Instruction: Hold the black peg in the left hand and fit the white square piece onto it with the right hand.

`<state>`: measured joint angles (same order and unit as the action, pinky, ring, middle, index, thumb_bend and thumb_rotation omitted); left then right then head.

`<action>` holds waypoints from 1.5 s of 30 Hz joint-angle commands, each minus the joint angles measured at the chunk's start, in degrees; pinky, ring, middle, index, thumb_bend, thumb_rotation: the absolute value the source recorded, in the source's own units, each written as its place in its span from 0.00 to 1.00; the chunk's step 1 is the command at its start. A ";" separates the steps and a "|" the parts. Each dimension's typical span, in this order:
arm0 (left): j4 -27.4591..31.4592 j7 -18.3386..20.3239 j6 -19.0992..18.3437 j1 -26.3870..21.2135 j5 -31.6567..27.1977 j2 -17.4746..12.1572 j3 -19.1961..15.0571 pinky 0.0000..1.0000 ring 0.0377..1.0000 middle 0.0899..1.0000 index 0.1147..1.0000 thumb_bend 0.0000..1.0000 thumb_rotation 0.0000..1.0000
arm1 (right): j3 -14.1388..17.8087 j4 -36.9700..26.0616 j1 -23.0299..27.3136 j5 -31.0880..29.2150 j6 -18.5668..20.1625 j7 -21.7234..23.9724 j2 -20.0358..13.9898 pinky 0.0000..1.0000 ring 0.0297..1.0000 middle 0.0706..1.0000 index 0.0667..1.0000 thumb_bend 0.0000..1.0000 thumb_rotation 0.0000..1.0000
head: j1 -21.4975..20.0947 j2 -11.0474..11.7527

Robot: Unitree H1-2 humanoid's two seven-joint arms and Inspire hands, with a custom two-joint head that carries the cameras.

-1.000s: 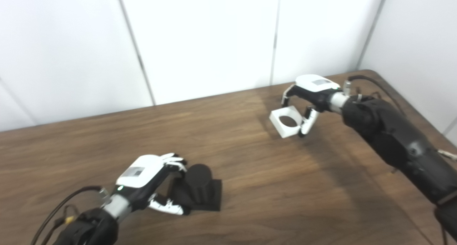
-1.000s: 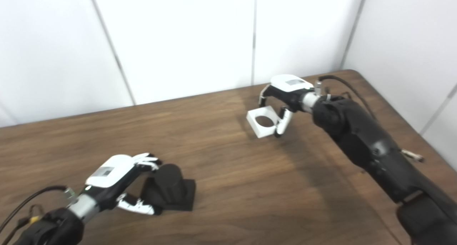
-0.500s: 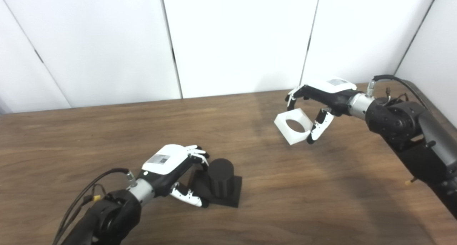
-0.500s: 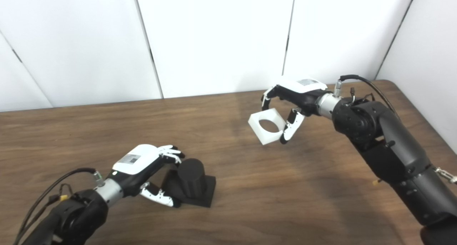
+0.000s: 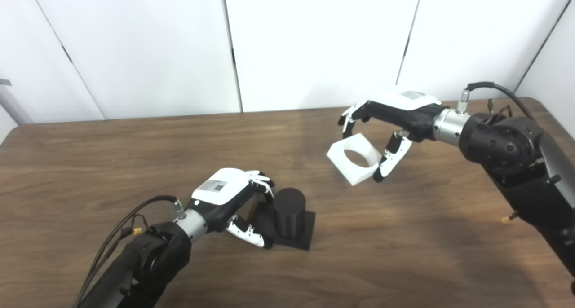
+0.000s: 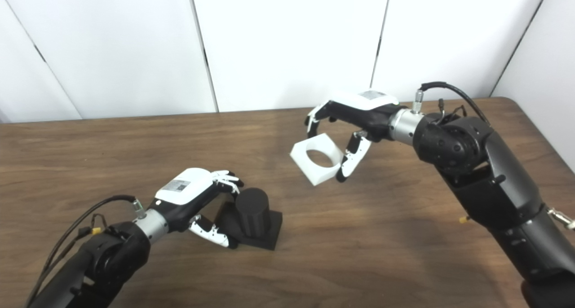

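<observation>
At frame centre-right the right hand (image 5: 395, 119) pinches the white square piece (image 5: 354, 159) by its outer edges above the tabletop (image 5: 134, 155) — it looks stiff, light, rather slick — while the left hand (image 5: 229, 198) clasps the black peg (image 5: 289, 209) at lower centre.

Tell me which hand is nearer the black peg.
Left. The left hand grips the black peg at its base; the right hand holds the white square piece well off to the side.

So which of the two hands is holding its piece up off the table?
The right hand: its fingers grip the white square piece in the air. The left hand holds the black peg, whose base rests on the table.
</observation>
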<state>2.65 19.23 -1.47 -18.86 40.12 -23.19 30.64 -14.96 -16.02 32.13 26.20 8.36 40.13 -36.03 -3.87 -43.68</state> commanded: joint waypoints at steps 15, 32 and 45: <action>-3.58 5.02 -0.54 2.29 0.44 0.78 2.66 0.73 0.91 0.82 0.42 0.52 0.07 | -0.60 -5.12 3.38 -2.10 0.79 0.43 4.82 0.72 0.83 0.79 0.44 0.52 0.13 | 0.34 -0.42; -2.63 6.26 -1.95 2.01 0.84 1.14 3.05 0.74 0.92 0.83 0.42 0.52 0.07 | -4.28 -5.09 2.19 -0.21 1.94 1.19 8.35 0.73 0.84 0.79 0.44 0.52 0.13 | 0.92 -0.85; -2.21 6.39 -2.18 2.00 1.07 1.39 3.10 0.76 0.93 0.83 0.42 0.52 0.07 | -5.88 -3.22 0.96 0.21 0.23 0.51 9.75 0.74 0.83 0.79 0.44 0.52 0.13 | 1.15 -1.24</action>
<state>2.69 19.62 -2.19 -19.02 40.83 -22.46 30.72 -21.39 -19.03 30.96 26.33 10.30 42.10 -26.54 -2.72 -44.82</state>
